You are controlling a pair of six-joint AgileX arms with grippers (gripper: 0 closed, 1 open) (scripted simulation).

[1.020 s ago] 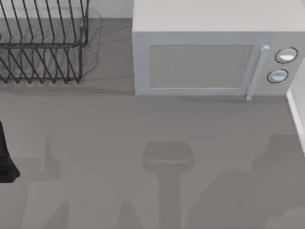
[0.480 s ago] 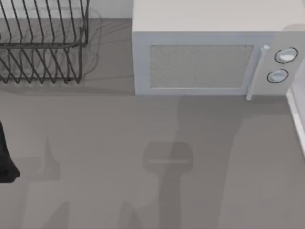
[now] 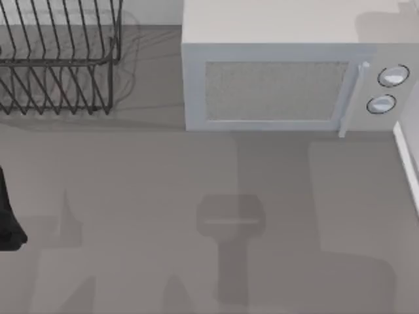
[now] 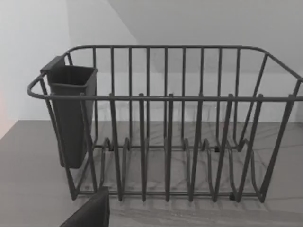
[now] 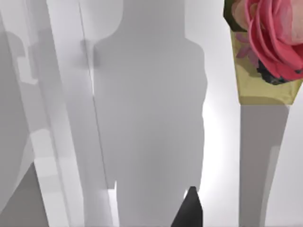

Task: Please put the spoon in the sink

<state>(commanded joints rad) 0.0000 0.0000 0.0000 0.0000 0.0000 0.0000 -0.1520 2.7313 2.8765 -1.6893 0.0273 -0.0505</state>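
The spoon and the sink are out of view. My left arm (image 3: 8,219) shows as a black shape at the table's left edge, parked. A dark corner of my left gripper (image 4: 90,213) pokes into the left wrist view, facing the wire dish rack (image 4: 165,142). In the right wrist view a dark tip of my right gripper (image 5: 189,211) stands before white upright surfaces and pink flowers in a yellow pot.
A black wire dish rack (image 3: 59,59) with a dark cutlery cup (image 4: 71,113) stands at the back left. A white microwave (image 3: 288,72) with two round knobs fills the back right. A white edge (image 3: 407,163) runs along the right side. Grey shadows lie on the tabletop (image 3: 131,196).
The large shadow on the table's right part has swept from the front right corner toward the microwave, and a shadow now touches its top right. The left arm has not moved.
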